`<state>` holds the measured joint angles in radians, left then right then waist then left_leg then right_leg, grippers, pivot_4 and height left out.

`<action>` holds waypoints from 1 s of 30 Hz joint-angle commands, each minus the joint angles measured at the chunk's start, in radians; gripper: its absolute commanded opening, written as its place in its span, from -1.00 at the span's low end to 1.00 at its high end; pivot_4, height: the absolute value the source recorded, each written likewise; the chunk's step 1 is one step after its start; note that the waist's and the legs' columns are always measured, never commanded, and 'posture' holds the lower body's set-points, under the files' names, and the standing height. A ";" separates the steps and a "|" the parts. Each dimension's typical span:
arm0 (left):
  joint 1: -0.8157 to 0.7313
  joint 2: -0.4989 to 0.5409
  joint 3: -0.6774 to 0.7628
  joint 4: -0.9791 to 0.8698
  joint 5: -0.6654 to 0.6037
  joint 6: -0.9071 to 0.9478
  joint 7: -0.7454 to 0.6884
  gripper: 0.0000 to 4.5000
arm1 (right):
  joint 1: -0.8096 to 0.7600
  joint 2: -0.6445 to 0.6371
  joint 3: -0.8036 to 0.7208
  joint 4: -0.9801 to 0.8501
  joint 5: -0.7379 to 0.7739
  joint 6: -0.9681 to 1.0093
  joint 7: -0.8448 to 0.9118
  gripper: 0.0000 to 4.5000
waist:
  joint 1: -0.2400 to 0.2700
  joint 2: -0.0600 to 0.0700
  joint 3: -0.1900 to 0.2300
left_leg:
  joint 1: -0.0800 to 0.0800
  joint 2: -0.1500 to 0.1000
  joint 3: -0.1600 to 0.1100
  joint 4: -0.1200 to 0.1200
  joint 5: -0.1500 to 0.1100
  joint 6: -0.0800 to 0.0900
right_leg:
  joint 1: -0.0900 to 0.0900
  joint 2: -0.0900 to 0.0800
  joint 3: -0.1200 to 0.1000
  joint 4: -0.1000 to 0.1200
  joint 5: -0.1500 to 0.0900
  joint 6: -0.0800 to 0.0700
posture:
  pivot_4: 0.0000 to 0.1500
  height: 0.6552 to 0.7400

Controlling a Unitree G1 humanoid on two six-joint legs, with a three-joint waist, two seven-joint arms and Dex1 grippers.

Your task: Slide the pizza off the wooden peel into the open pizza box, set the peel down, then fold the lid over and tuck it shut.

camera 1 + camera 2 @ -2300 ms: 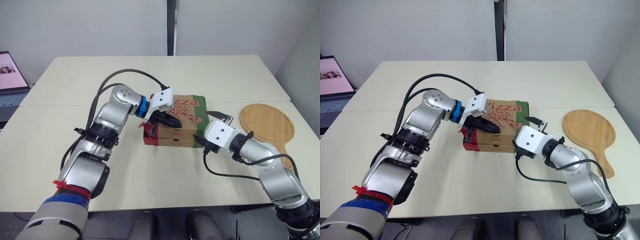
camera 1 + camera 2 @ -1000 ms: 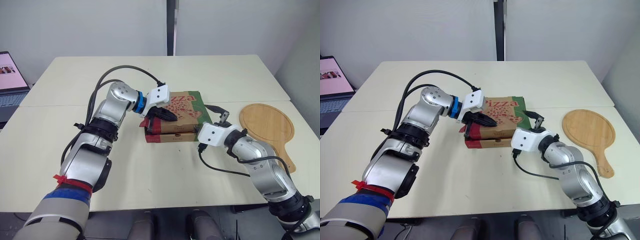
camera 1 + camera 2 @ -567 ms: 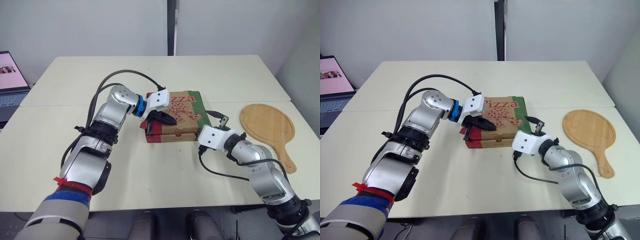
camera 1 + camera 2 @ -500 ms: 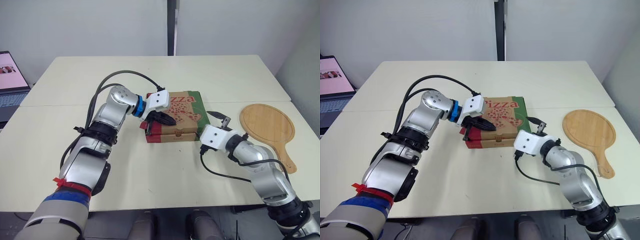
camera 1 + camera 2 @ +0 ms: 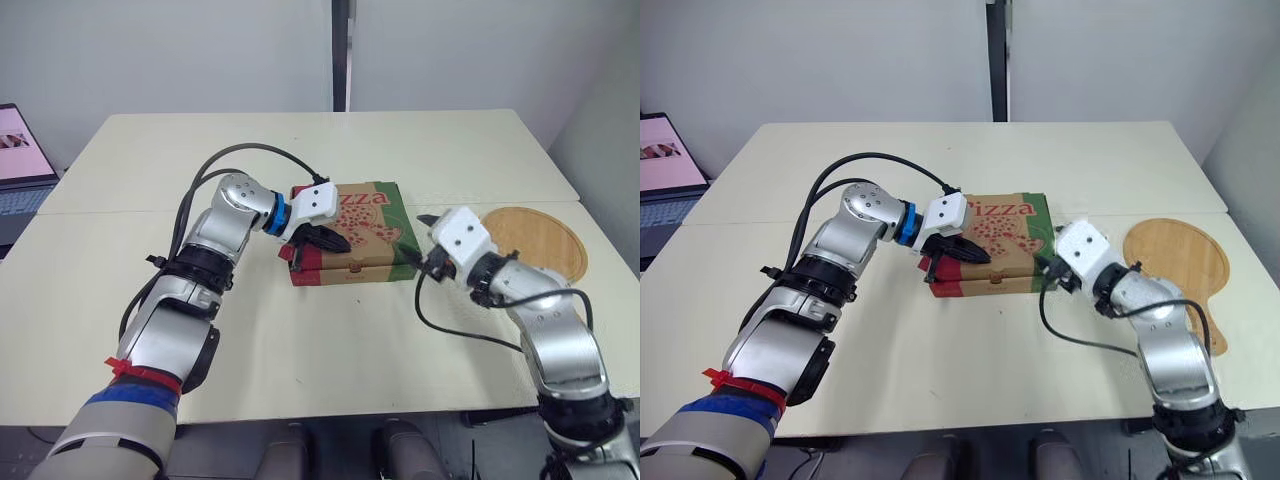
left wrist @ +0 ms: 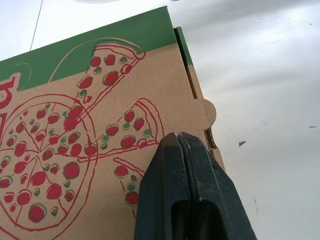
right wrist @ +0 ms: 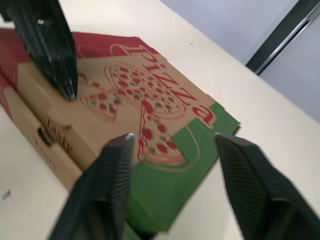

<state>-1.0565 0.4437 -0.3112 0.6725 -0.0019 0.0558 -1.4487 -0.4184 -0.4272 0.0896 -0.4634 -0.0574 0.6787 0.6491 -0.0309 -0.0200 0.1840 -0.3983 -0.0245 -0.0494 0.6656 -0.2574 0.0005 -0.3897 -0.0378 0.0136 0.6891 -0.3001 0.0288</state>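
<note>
The pizza box (image 5: 355,225) sits near the middle of the table (image 5: 400,150) with its printed lid folded down flat, so the pizza is presumably inside, though nothing of it is visible. The wooden peel (image 5: 540,235) lies bare on the table to the robot's right, well apart from the box and partly behind the right arm, which suggests that sliding and setting down are done and only the closing is left. The left gripper (image 6: 178,137) has its two fingers pressed together with nothing between them, their tips resting on the lid near its front edge. It reads as a hold-down rather than a grasp, there to stop the cardboard springing up. Just past those tips the left wrist view shows a rounded tab and a narrow dark gap at the box's side, so the tuck may not be fully seated there. The right gripper (image 5: 424,242) is spread wide and empty at the box's right end, its fingers framing the green corner of the lid without clearly touching it — likely placed to press or pinch that corner home while the left steadies the panel.
</note>
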 commanded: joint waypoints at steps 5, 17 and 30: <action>0.025 0.042 0.065 -0.108 -0.067 0.087 -0.012 -1.00 | -0.152 0.054 0.125 0.196 0.035 0.010 0.020 -0.99 | -0.001 0.000 0.000 | 0.000 0.000 0.001 0.000 0.000 0.000 | -0.001 0.000 0.001 0.000 0.000 0.000 | 1.00 1.00; 0.084 0.368 0.161 -0.080 -0.051 0.110 -0.005 -1.00 | -0.227 0.063 0.213 0.290 0.046 -0.086 0.061 -0.99 | -0.010 0.000 0.000 | -0.001 0.000 0.001 -0.001 0.000 0.000 | -0.005 0.000 0.001 0.005 0.000 0.000 | 1.00 1.00; 0.173 0.289 0.149 -0.164 -0.052 0.106 0.043 -1.00 | -0.228 0.061 0.233 0.292 0.047 -0.100 0.061 -0.99 | 0.001 0.000 0.000 | -0.002 -0.001 0.001 0.000 0.000 0.000 | -0.006 -0.001 0.001 0.007 0.000 0.000 | 1.00 1.00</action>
<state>-0.8768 0.7343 -0.1688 0.5391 -0.0434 0.1540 -1.4143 -0.6390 -0.3634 0.3178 -0.1504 -0.0165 0.5853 0.7022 -0.0301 -0.0199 0.1840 -0.4002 -0.0249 -0.0486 0.6659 -0.2573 0.0004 -0.3958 -0.0393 0.0144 0.6961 -0.3000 0.0287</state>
